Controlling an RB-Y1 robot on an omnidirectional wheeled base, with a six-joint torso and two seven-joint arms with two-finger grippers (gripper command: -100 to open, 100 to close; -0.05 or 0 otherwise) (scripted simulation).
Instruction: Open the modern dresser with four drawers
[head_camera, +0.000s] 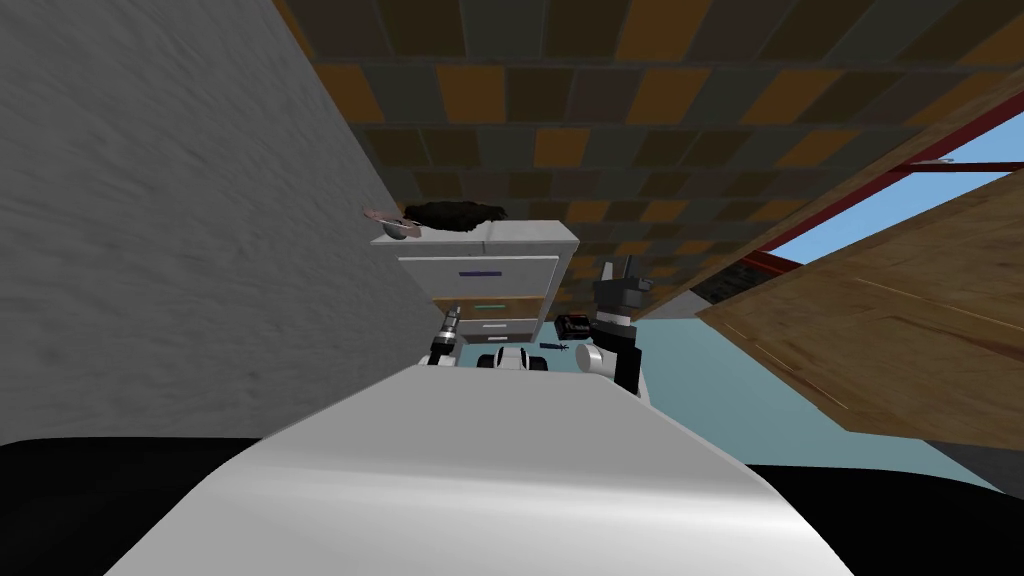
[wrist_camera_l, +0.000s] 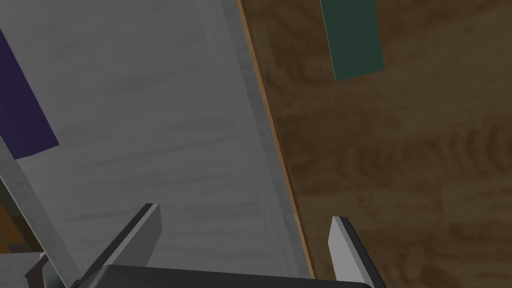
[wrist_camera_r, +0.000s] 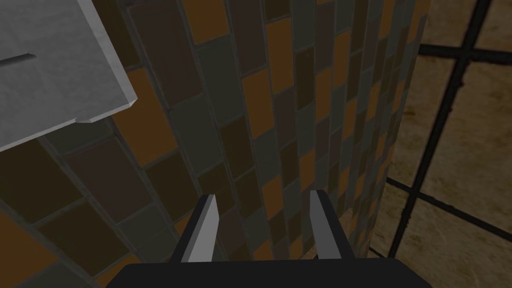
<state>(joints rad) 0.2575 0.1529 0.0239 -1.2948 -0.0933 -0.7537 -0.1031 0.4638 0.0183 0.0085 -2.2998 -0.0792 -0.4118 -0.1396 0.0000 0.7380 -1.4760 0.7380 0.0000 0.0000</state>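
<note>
The dresser (head_camera: 480, 262) stands ahead against the tiled wall, with a grey top drawer bearing a purple handle (head_camera: 480, 272) and a brown second drawer bearing a teal handle (head_camera: 487, 305). My left gripper (head_camera: 450, 322) is at the dresser's left front and is open (wrist_camera_l: 245, 235). It is close to the drawer fronts, with the seam between the grey drawer (wrist_camera_l: 150, 125) and the brown drawer (wrist_camera_l: 400, 150) running between its fingers. The teal handle (wrist_camera_l: 352, 40) lies beyond its tips. My right gripper (head_camera: 622, 275) is raised to the right of the dresser, its fingers (wrist_camera_r: 205, 225) apart with nothing between them.
A grey wall (head_camera: 150, 250) runs close along the left. A black item (head_camera: 455, 213) and a small round metal thing (head_camera: 395, 230) lie on the dresser top. A wooden panel (head_camera: 900, 320) slants at the right. A small dark box (head_camera: 573, 325) lies on the pale blue floor (head_camera: 700, 360).
</note>
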